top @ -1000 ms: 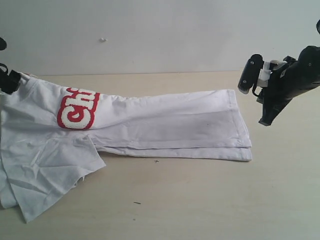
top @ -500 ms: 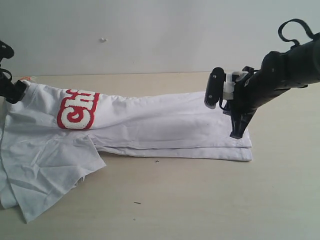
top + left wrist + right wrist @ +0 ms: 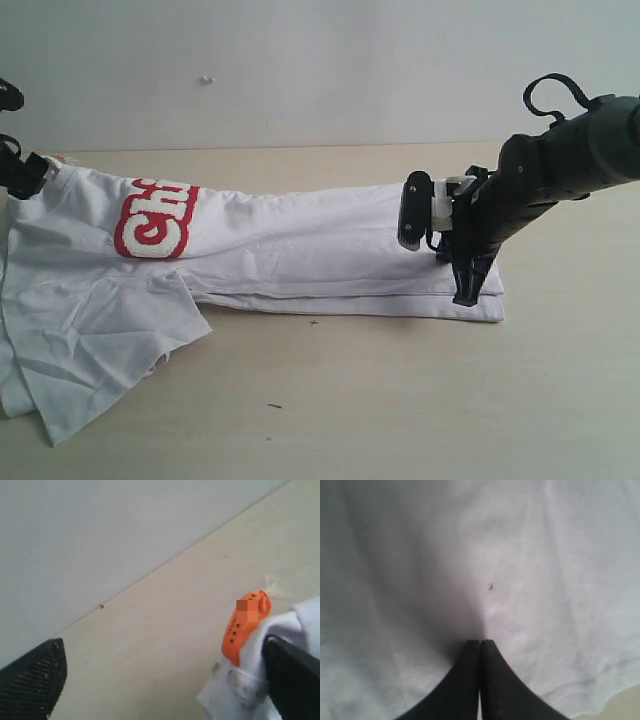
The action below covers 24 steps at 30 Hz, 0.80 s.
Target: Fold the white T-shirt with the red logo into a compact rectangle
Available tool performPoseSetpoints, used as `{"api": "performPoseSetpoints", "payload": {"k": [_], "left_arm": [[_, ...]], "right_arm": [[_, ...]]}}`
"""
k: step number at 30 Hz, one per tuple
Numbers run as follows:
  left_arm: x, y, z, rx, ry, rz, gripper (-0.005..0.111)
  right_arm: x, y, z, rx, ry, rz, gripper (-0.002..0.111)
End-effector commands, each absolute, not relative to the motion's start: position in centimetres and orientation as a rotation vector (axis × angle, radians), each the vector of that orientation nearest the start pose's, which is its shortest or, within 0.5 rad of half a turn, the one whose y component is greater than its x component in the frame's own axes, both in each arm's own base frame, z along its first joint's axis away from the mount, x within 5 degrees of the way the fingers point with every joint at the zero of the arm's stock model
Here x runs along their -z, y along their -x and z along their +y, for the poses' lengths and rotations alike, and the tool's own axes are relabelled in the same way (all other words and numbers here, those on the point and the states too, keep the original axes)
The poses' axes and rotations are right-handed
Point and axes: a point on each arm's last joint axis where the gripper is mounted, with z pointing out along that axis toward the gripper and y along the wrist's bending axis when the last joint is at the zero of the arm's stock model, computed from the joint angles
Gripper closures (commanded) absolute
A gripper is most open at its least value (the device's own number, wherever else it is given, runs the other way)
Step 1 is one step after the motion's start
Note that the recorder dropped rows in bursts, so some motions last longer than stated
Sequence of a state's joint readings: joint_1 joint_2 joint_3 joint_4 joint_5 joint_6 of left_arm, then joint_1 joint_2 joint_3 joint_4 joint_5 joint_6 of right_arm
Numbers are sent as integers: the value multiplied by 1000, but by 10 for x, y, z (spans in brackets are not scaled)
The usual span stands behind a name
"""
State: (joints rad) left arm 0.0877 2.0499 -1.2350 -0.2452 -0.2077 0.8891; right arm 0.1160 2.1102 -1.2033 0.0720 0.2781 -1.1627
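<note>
The white T-shirt (image 3: 300, 250) is laid across the desk (image 3: 400, 400), its red logo (image 3: 155, 218) half hidden by a fold at left. The right gripper (image 3: 480, 644), jaws closed, is set against the cloth. The orange collar tag (image 3: 245, 625) is shown best in the left wrist view, between the open jaws of the left gripper (image 3: 165, 680).

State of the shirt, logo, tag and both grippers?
white T-shirt: folded lengthwise, one sleeve splayed.
red logo: mostly folded under, only "Ch" showing.
orange tag: exposed at the collar.
left gripper: open by the collar.
right gripper: shut, tips on the hem end.
</note>
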Motion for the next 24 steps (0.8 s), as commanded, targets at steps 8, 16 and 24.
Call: {"api": "performPoseSetpoints", "payload": {"k": [8,16,24], "left_arm": [[-179,-444,81,-611,-436,1958,1],[-177,-438,94,-535,-256,2043,1],[-168,-410,64,18,-120,2458,1]], "right_arm": [[-72,-398,33,360,1681,2308,108],[-73,-399,33,369,1674,2302,108],[-93,-404,36,392,1557,2275,108]]}}
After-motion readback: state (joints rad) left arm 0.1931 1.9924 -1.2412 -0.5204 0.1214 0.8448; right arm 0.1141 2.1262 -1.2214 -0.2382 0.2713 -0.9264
